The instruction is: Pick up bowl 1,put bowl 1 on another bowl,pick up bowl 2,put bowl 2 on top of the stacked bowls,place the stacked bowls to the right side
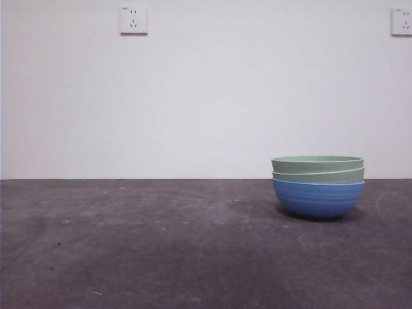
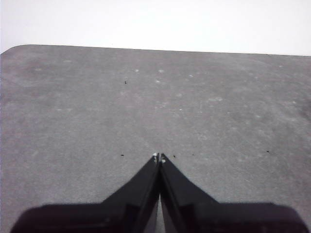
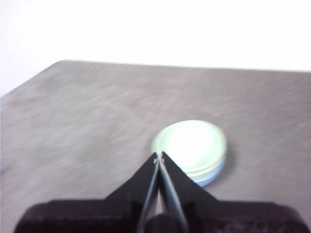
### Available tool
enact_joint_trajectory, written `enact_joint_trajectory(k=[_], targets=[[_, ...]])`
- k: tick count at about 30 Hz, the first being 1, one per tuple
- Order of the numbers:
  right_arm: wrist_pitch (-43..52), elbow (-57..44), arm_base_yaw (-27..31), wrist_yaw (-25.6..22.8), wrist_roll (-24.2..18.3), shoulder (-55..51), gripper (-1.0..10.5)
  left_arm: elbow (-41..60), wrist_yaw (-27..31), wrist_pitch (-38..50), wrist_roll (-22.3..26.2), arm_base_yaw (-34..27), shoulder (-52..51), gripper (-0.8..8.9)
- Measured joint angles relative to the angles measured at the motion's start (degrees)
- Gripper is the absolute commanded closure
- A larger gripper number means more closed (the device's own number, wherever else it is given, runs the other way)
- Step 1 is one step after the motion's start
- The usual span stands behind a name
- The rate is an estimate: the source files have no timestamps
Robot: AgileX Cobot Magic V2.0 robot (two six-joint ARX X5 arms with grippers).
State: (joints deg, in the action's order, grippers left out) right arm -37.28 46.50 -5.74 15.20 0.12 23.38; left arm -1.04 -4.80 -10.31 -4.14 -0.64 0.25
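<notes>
1. The stacked bowls sat at about four o'clock in the front view, on the right part of the grey worktop: bowl 2 on top, bowl 1 nested beneath it, and another bowl, the blue one, at the base.
2. The left gripper hung over bare worktop with its jaws closed together, holding nothing.
3. The right gripper was likewise pinched closed and empty, raised above the stack, which lay just past its tips.
4. By the look of it, the placing was done and the step in hand was the retreat; to do it well, the right arm should lift straight up and away, keeping clear of the rims so the nested stack is not nudged or tipped.
</notes>
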Motion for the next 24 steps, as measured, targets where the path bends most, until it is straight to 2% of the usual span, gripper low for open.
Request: enact_joint_trajectory(k=[5,10,18,24], targets=[[13.75,-17.49,0.59,-1.18,-0.15,-9.25,9.4,0.00,-0.02,0.00,0.00,0.00,0.00,8.16],[23.37,-28.87,0.66,-2.14,-0.17,-16.13,9.4,0.00,-0.02,0.00,0.00,0.00,0.00,8.16],[26.14,-40.85,0.83,-2.14,0.00,-22.62,9.4,0.00,0.00,0.00,0.00,0.00,0.00,8.16],[25.75,-44.13,0.83,-2.10,0.55,-23.04,9.4,0.00,0.00,0.00,0.00,0.00,0.00,8.16]])
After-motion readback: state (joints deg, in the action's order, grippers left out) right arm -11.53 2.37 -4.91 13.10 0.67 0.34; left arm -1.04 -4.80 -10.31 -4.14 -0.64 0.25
